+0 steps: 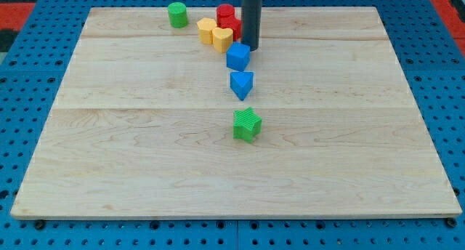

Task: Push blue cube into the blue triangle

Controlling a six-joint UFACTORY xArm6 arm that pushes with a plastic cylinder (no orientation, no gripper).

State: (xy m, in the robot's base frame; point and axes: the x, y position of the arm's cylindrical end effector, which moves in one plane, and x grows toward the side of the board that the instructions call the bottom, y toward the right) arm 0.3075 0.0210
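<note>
The blue cube lies on the wooden board near the view's top centre. The blue triangle lies just below it, with a narrow gap or bare contact between them. My tip stands at the cube's upper right edge, touching or nearly touching it. The dark rod rises from there out of the view's top.
Two yellow blocks sit to the left of my tip. Red blocks stand behind them, partly hidden by the rod. A green cylinder is at the top left. A green star-shaped block lies below the blue triangle.
</note>
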